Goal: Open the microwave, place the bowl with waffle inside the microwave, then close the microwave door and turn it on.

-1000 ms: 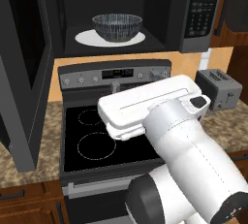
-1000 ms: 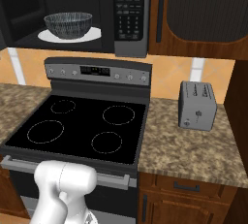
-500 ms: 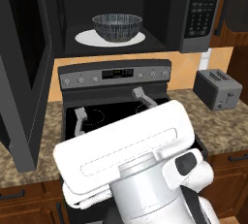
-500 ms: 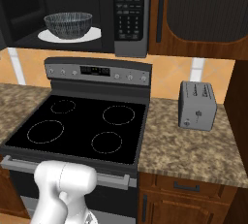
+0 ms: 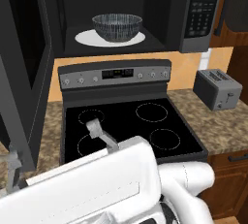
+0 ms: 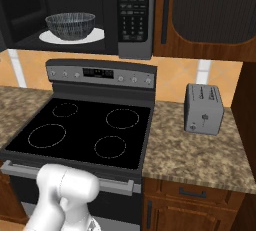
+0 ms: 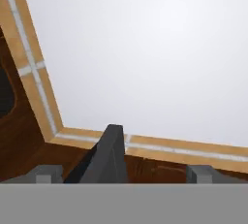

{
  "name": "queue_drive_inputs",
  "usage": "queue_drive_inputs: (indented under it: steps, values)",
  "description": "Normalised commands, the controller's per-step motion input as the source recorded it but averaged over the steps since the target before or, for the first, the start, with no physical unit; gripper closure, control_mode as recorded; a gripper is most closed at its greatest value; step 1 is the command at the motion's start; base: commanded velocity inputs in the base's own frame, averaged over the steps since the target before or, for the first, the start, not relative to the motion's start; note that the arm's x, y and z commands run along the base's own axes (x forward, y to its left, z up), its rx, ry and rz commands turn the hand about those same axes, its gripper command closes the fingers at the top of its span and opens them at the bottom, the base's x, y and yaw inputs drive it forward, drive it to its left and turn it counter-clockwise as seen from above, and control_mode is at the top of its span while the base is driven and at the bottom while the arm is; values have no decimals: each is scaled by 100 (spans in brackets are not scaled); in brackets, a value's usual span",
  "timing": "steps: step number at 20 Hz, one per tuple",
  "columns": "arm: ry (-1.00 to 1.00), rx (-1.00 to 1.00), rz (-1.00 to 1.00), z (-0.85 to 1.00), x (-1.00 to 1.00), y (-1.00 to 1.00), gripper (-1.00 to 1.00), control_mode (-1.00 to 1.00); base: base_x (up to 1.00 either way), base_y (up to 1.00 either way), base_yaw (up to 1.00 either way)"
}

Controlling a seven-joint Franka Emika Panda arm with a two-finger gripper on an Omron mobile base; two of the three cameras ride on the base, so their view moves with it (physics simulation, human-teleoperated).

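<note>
One bowl [image 5: 117, 26] with a blue-grey streaked pattern sits on the white round turntable [image 5: 87, 38] inside the microwave [image 5: 198, 14], which hangs above the stove; the bowl's inside cannot be made out from these angles, so whether the waffle lies in it cannot be told. The one microwave door [image 5: 24, 68] stands swung open to the left, its black glass window facing into the room, and the button panel [image 6: 133, 12] is at the right of the cavity. Below, the stove [image 6: 85, 130] has a black glass top with four ring burners and a grey control strip along its far edge. On the speckled stone surface [image 6: 200, 150] to the right of the stove stands one small grey toaster [image 6: 202, 109], well apart from the microwave. Brown wooden cabinets [image 6: 200, 15] hang to the right of the microwave, and there are more under the surface. The white arm fills the near foreground of the left base view, with its gripper [image 5: 53, 152] low at the near left, below the open door and in front of the stove; the jaws are spread wide apart with the door's dark edge between them, one finger [image 5: 99, 133] rising over the near-left burner and the other [image 5: 13, 169] at the left edge. The hand view looks at a pale flat plane edged by a tan tiled band and brown wood.
</note>
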Motion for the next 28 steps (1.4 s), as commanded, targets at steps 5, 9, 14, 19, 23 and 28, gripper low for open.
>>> queue_drive_inputs:
  steps: [5,9,14,19,23,28]
  values:
    - [-23,-11,0,8,-48,74,-100,-100,0,0,0]
    - [-4,-21,-9,5,-6,77,-100,-100,0,0,0]
    - [11,-25,-26,-4,47,55,-100,-100,0,0,0]
    - [1,-7,-42,-28,35,17,-100,-100,0,0,0]
    - [-3,-2,-55,-21,26,0,-100,-100,0,0,0]
    - [0,-1,-46,1,18,4,-100,-100,0,0,0]
